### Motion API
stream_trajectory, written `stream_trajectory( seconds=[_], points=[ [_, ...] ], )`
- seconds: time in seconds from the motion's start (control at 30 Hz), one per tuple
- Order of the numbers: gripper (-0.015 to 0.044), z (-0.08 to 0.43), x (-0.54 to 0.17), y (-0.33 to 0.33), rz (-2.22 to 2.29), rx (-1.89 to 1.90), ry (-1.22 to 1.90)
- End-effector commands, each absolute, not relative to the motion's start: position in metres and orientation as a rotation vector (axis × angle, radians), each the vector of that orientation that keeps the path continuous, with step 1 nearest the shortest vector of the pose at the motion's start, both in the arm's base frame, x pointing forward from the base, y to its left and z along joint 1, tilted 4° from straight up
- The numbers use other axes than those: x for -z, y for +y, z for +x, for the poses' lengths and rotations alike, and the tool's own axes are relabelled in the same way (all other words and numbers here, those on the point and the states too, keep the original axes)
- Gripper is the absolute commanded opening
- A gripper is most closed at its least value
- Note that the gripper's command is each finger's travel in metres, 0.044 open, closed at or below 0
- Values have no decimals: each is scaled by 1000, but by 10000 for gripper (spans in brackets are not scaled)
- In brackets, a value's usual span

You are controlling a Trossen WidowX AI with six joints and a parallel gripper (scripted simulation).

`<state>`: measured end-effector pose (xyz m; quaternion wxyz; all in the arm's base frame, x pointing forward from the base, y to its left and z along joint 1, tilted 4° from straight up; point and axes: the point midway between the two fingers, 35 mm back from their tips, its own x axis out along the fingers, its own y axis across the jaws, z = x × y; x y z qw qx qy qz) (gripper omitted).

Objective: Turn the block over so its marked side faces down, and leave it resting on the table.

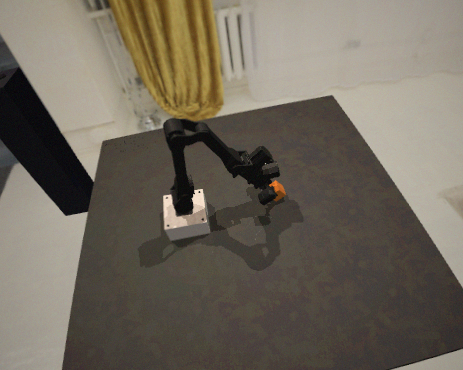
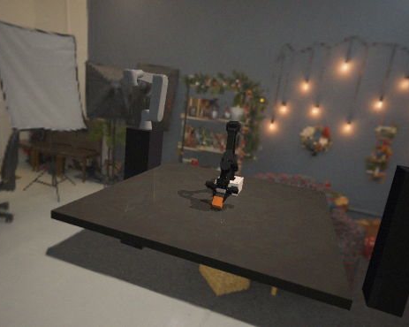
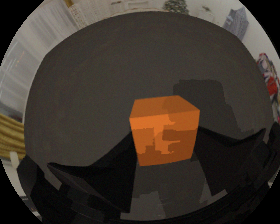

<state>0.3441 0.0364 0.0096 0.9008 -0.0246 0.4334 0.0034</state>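
Observation:
An orange block (image 1: 278, 191) (image 2: 217, 202) (image 3: 163, 142) is held between the two black fingers of my gripper (image 1: 271, 183) (image 2: 218, 197) (image 3: 163, 131). The gripper is shut on the block and slants forward and down, with the block tilted in its fingers. The block appears to be slightly above the dark table (image 1: 325, 280) (image 2: 269, 239) (image 3: 91, 70), but any gap under it is hard to tell. The wrist view shows two orange faces with uneven light and shadow; I cannot make out a mark on any visible face.
The arm's white base (image 1: 187, 227) (image 2: 237, 186) stands on the table behind the gripper. Shadows of the arm fall around the block. A black pedestal (image 1: 40, 145) stands beyond the table's edge, and a yellow curtain (image 1: 172, 55) hangs behind it.

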Motion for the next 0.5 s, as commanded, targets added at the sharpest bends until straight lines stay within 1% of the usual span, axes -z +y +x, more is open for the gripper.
stream_trajectory(
  seconds=[0.0, 0.47],
  points=[
    [0, 348, -3, 36, -56, -7, 841],
    [0, 349, 12, 36, -56, -13, 656]
  ],
)
